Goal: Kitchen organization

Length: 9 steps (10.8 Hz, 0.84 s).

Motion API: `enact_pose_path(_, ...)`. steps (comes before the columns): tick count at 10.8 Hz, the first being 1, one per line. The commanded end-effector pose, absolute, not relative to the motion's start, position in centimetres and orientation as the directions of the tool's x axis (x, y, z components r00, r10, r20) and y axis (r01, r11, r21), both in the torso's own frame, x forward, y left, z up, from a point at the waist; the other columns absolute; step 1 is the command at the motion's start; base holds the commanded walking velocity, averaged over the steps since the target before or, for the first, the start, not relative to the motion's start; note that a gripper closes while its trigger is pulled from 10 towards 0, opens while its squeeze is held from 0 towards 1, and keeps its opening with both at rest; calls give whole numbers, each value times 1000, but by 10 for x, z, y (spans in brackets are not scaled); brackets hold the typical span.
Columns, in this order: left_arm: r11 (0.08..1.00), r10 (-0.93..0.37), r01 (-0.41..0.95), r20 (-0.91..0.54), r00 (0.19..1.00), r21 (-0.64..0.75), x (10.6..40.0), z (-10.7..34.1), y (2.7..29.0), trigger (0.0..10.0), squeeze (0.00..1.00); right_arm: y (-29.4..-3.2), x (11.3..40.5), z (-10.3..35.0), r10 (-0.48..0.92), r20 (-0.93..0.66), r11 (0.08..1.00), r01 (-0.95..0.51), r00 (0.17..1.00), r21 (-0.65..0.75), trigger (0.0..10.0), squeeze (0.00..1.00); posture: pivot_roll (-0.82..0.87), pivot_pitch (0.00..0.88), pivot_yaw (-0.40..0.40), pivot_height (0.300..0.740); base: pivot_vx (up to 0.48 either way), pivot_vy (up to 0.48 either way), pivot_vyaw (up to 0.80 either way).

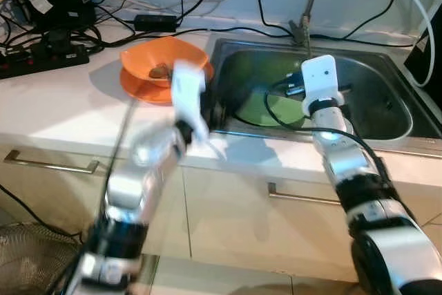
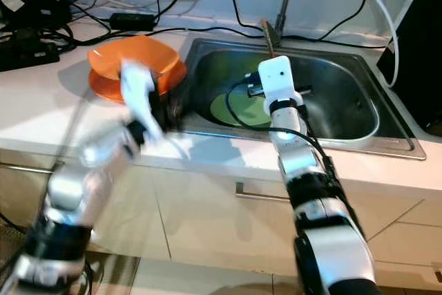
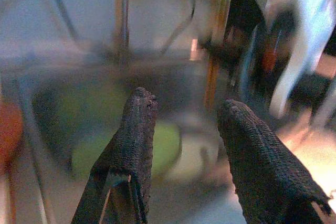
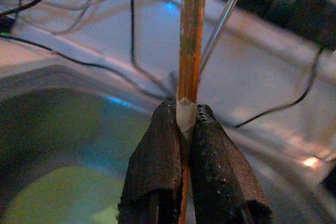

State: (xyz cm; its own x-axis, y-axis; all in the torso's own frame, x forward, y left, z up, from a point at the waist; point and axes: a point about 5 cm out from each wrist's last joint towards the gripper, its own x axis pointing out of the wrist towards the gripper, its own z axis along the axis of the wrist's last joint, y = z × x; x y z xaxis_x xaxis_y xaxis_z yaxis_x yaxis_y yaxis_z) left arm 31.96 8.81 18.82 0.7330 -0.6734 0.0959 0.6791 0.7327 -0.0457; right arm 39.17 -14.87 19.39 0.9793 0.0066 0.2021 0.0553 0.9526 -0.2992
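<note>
Right gripper [image 4: 181, 129] pinched tight on a thin orange stick [image 4: 192, 40] — fingers pressed together around it, held upright over the sink [image 1: 387, 77]; left gripper [image 3: 184, 150] blurred at the sink's near-left rim, fingers spread wide, gripping nothing; green plate [image 1: 266, 110] lies in the sink; orange bowl [image 1: 162, 60] sits on an orange plate [image 1: 141, 91] just left of the sink — no readable writing anywhere.

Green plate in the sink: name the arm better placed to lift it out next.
Left, probably. The left gripper is open, facing the green plate; the right gripper is shut on a thin orange stick.
</note>
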Motion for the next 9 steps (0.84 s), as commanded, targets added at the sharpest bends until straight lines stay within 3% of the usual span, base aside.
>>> enact_pose_path(1, 730, -681, 682, 46, 731, -42, 318, 175, 87, 10000, 0, -149, 395, 195, 20, 181, 972, 23, 983, -235, 10000, 0, 224, 17, -37, 740, 0, 0, 0)
enact_pose_path(5, 698, -716, 715, -22, 698, -33, 308, 158, 80, 10000, 0, -135, 400, 170, 98, 20, 995, -97, 995, -39, 10000, 0, 245, 5, -47, 740, 0, 0, 0)
enact_pose_path(9, 674, -736, 738, -115, 668, -29, 297, 141, 76, 10000, 0, -129, 395, 140, 110, -116, 994, -112, 987, -14, 10000, 0, 275, 0, -54, 740, 0, 0, 0)
